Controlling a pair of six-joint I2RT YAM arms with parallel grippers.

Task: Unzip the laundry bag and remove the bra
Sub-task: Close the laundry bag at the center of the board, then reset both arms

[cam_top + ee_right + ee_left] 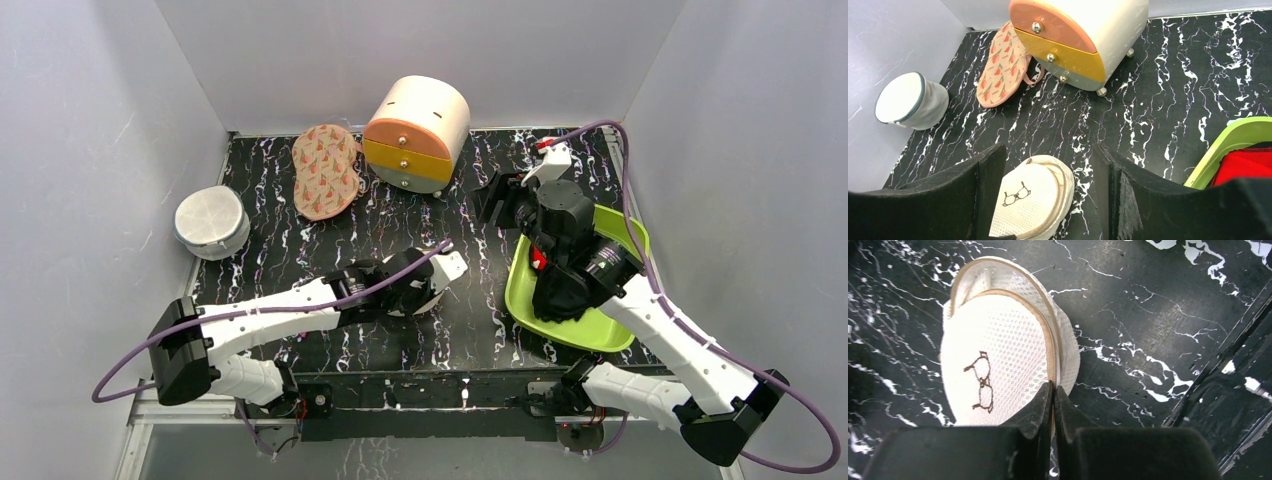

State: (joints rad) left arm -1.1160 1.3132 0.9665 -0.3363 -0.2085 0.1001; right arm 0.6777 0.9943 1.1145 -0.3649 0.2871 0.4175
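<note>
My left gripper (pixel 1053 390) pinches the zip rim of the bag (pixel 1003 355), left of the tray (pixel 1228 145). My right gripper (pixel 1048 155) hangs spread over the tray's left edge, nearer the bra (pixel 1243 165) lying inside.

The right end effector (pixel 1048 152) is spread wide, framing the laundry bag (pixel 1028 205) on the black marbled bench (pixel 1173 90). The red bra (pixel 1243 165) lies in the green tray (pixel 1228 145) at right; a drawer unit (pixel 1083 35) stands beyond.
</note>
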